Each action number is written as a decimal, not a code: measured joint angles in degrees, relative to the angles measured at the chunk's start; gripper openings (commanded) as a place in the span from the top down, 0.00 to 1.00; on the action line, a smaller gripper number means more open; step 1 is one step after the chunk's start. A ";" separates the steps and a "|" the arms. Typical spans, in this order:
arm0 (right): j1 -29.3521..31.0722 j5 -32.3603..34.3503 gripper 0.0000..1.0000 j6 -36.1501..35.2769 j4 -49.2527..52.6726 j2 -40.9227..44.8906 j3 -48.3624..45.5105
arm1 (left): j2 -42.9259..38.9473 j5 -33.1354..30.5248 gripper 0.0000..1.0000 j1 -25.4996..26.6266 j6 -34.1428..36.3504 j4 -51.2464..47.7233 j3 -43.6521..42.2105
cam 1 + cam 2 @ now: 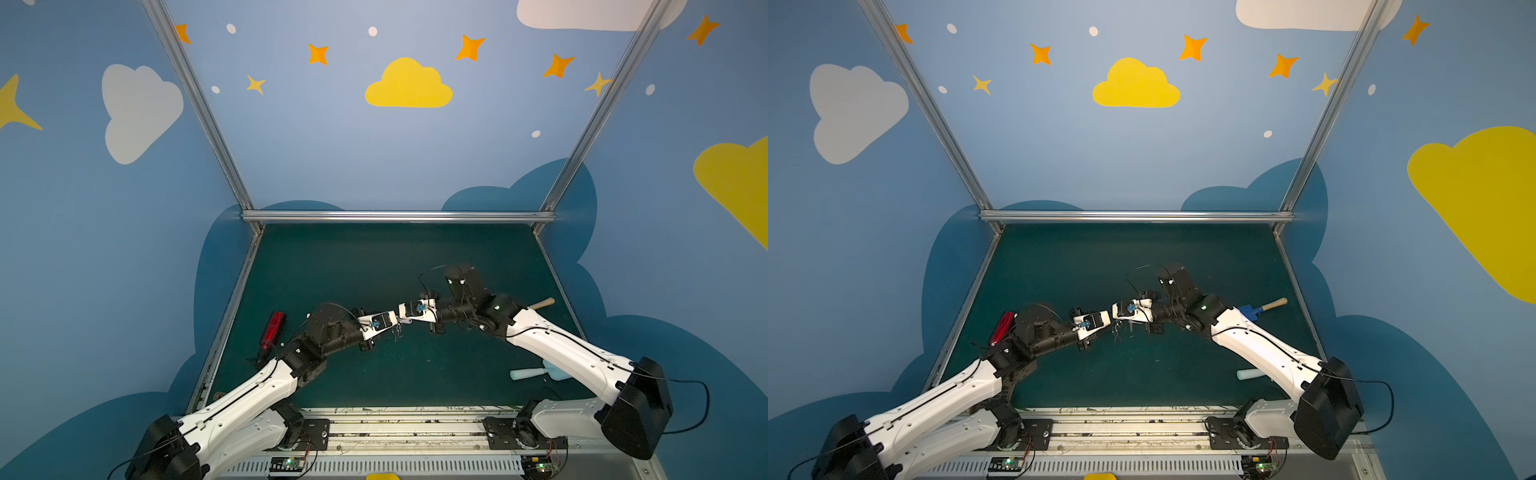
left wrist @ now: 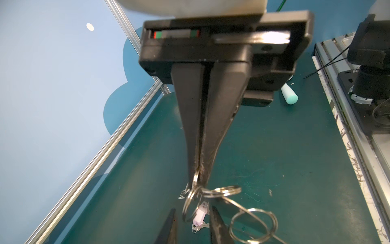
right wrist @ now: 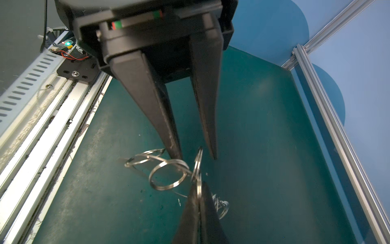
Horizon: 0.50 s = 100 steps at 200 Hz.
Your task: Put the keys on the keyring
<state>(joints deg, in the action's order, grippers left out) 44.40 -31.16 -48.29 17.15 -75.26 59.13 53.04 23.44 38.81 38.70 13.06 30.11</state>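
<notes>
- While the right gripper [image 2: 198,179] is pinched shut on one loop of the keyring [image 2: 219,191], a bunch of linked silver split rings, the rest dangles over the dark green mat [image 2: 285,158]. Prob. held this way so a ring faces the other arm edge-on.
- On the left gripper [image 3: 196,157] the jaws stand apart w/ a narrow-ish gap and grip nothing. One ring's rim sits btwn its tips.
- The small silver key [image 2: 200,213] w/ pale white oblong plastic head is just below the held ring, btwn the left fingertips. Can't tell if it hangs, lies, or is threaded.
- Judgement: left arm is lined up to take the key and work it onto a ring. Thin metal, so slip risk.
- The red oblong gadget [image 1: 272,330] & pale blue plastic spatula [image 1: 536,374] lie well apart, not involved.
</notes>
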 measured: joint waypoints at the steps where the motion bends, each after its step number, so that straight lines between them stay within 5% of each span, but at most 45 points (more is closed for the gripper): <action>1: 0.00 0.00 1.00 0.00 0.04 0.00 0.00 | -0.02 0.00 0.73 0.02 0.00 0.00 0.00; 100: -0.76 -1.49 1.00 -0.39 0.96 0.55 0.00 | 0.61 -0.20 0.76 2.45 -0.02 -1.92 1.81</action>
<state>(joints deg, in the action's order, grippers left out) 43.64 -32.64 -48.69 18.11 -74.72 59.13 53.65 23.24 41.25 38.68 11.14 31.92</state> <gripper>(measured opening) 0.048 0.251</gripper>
